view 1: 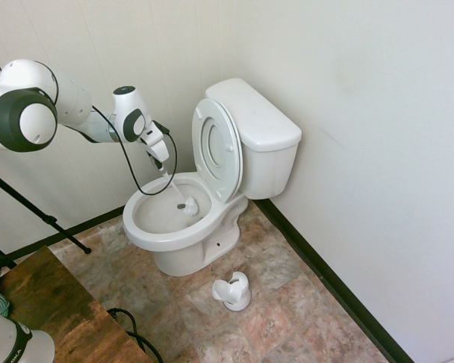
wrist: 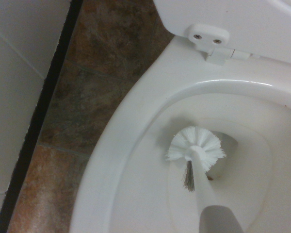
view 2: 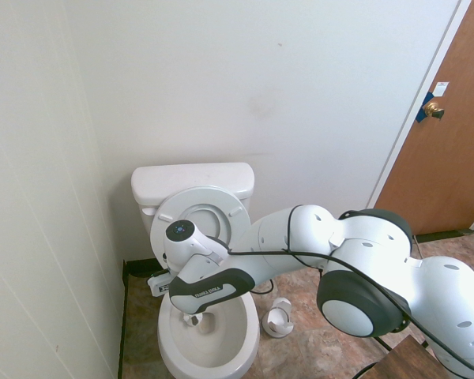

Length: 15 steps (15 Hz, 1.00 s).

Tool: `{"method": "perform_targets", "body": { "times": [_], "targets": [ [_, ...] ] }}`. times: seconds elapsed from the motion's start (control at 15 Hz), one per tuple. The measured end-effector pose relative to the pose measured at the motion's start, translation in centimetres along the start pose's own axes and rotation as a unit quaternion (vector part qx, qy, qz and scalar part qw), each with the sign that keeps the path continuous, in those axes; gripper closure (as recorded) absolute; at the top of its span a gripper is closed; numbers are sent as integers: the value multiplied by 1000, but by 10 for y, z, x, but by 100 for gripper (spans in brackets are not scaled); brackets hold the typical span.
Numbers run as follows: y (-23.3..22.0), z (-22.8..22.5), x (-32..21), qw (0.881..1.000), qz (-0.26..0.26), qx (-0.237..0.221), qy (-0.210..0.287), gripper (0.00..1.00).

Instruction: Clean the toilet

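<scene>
1. While the gripper (view 1: 165, 171) clamps the white brush (wrist: 196, 150) by its handle, the bristle head sits low inside the bowl
2. Toilet (view 1: 212, 198) stands in the corner, seat and lid raised against the tank

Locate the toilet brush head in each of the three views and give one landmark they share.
First exterior view: the brush head sits low inside the bowl, picture centre-left.
Second exterior view: brush head inside the bowl, below the forearm, lower left.
Wrist view: brush head fills the middle, bristles fanned out.
Shared landmark: the raised toilet seat behind the bowl.
</scene>
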<state>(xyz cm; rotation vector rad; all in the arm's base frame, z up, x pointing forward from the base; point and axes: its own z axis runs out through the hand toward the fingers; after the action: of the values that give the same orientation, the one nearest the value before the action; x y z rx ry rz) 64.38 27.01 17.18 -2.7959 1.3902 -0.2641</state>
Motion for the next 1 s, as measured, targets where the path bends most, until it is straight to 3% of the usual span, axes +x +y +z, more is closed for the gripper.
{"method": "perform_targets", "body": {
  "times": [0.2, 0.53, 1.0],
  "targets": [
    [19, -22, 1, 1000, 2, 5, 12, 100],
    [64, -104, 2, 998, 25, 23, 50, 100],
    [201, -184, 74, 987, 118, 46, 96, 100]
  ]
}}
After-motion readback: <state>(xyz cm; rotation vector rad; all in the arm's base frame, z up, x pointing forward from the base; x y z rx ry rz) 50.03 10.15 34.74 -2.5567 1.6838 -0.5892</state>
